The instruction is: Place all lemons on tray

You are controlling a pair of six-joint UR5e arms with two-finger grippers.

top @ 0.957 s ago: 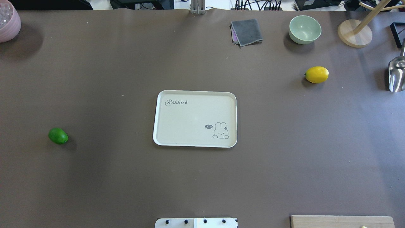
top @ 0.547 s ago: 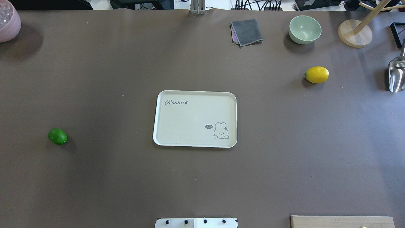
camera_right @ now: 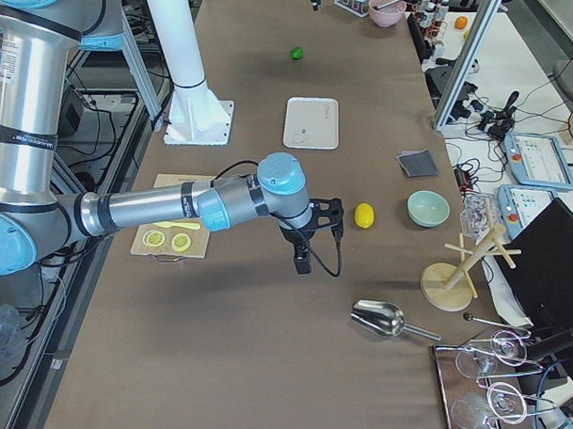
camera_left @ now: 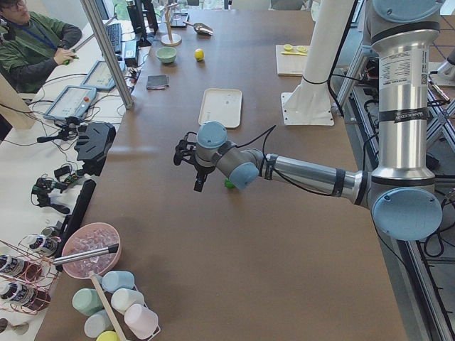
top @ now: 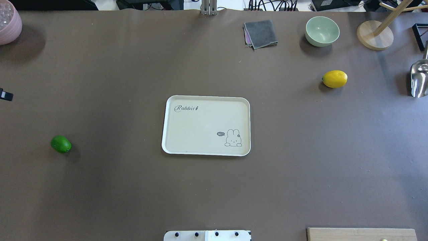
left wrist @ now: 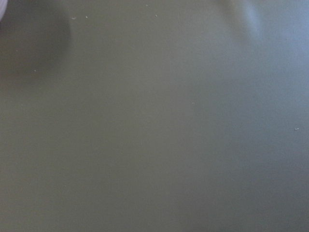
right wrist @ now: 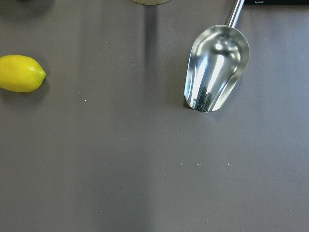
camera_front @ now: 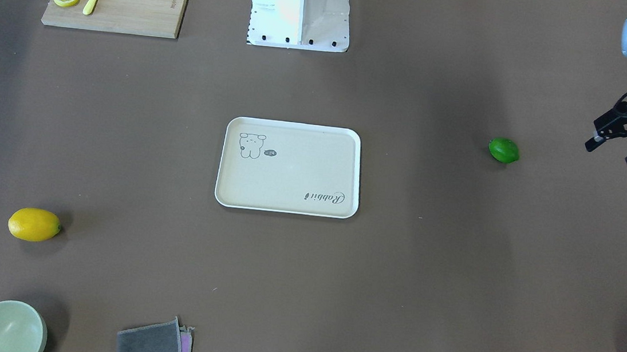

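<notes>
Overhead exterior: brown table [top: 100, 67] bears the tray [top: 200, 127]; cables [top: 272, 4] behind.

Light even and diffuse, from above. Counter [top: 100, 201] dull brown, with a paler bluish sheen on the side far from the left gripper [camera_front: 610, 154]. Shadows soft-edged: faint blot beside green lemon [camera_front: 504, 150] near that gripper, broad dim smudge on the counter beyond it. Left wrist view dim, blurred, greenish, nothing sharp; dark patch in one corner. Right wrist view crisp: hard glare on metal scoop [right wrist: 216, 72], soft shadow under yellow lemon [right wrist: 20, 73].
</notes>
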